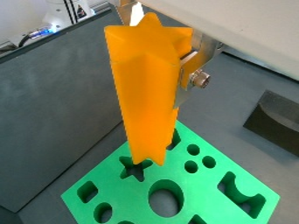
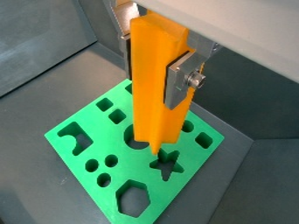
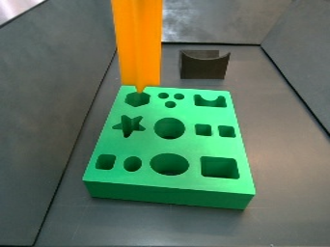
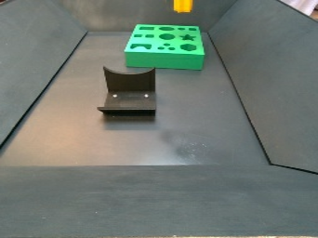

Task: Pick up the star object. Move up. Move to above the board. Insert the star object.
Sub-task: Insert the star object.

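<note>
Star object (image 1: pixel 149 92) upright between hand (image 2: pixel 176 83) fingers.

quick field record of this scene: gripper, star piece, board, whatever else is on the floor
gripper: over the board, fingers shut on the star object
star object: orange, upright, lower end just above the board, not yet in the star hole
board: green, flat on the floor
fixture: dark bracket, apart from the board

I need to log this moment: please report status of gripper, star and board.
Gripper shut on star, above board. Star upright, lower end over board, not yet inserted. Star hole unblocked; fixture apart.
</note>
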Controlling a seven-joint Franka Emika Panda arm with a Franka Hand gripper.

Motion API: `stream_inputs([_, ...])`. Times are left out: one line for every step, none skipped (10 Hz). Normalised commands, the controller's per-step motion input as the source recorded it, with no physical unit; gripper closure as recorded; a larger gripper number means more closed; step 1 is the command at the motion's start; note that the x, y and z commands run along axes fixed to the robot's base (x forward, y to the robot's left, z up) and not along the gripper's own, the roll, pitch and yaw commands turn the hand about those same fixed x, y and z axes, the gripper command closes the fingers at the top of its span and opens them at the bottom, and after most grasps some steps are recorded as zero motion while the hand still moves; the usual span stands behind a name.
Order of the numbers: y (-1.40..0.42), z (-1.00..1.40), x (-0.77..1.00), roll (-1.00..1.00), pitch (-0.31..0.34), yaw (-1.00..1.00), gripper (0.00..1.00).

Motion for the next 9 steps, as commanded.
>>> stream_inputs([0.0, -0.17, 0.0, 0.0, -0.001, 0.08, 1.0])
stream_inputs([0.0, -0.18, 0.0, 0.0, -0.006, 0.08, 1.0])
stream_inputs([0.0, -0.2, 0.0, 0.0, -0.011, 0.09, 1.0])
stream_inputs([0.0, -0.21, 0.0, 0.0, -0.01, 0.08, 1.0])
stream_inputs([0.0, -0.17, 0.0, 0.0, -0.001, 0.05, 1.0])
stream_inputs([0.0, -0.12, -0.02, 0.0, -0.003, 0.0, 1.0])
stream_inputs([0.0, -0.09, -0.03, 0.0, 0.0, 0.0, 1.0])
stream_inputs([-0.01, -0.07, 0.0, 0.0, -0.001, 0.0, 1.0])
stream_inputs([-0.04, -0.06, 0.0, 0.0, 0.0, 0.0, 1.0])
